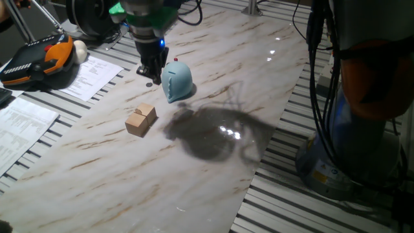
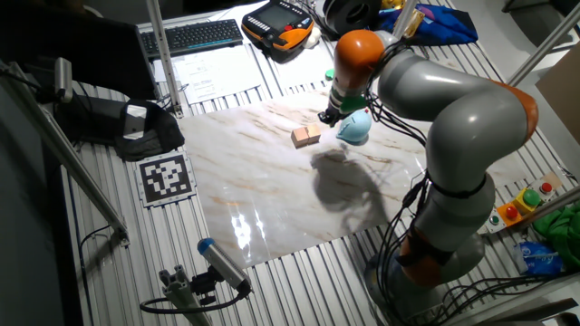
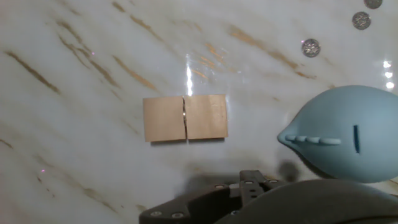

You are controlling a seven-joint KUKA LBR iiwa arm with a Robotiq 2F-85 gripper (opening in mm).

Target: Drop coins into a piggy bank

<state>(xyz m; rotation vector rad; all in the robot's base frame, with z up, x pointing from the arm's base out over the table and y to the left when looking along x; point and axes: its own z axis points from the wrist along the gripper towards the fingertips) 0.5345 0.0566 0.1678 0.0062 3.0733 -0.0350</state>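
I have the gripper [image 1: 151,74] well above the marbled surface [image 1: 259,84], just beside the piggy bank [image 1: 176,81] on its left in the one fixed view; the fingers look close together there, but I cannot tell whether the jaws are pressed shut or slightly parted, and I see nothing held between them. In the hand view part of the gripper shows at the bottom edge, fingertips included. The bank stands on the surface, light blue, smooth and domed, with a short dark slot [image 3: 356,138] in its skin beside a row of small raised marks. The coins [image 3: 311,47] lie flat on the surface beyond the bank, three visible in the hand view toward the upper right corner, apart from each other and well clear of the bank; a dark speck near the fingers in the one fixed view may be another, too small to say. Two tan wooden blocks [image 3: 185,117] sit edge to edge, near the bank but not touching it. Judgement on handling: the coins are thin, stiff, light and lying flush on a glossy top, so they will likely skid rather than lift; I would pinch one across its rim with the fingertips touching the surface. The bank looks light and slick, so a nudge could shift it. No coin looks delivered yet.
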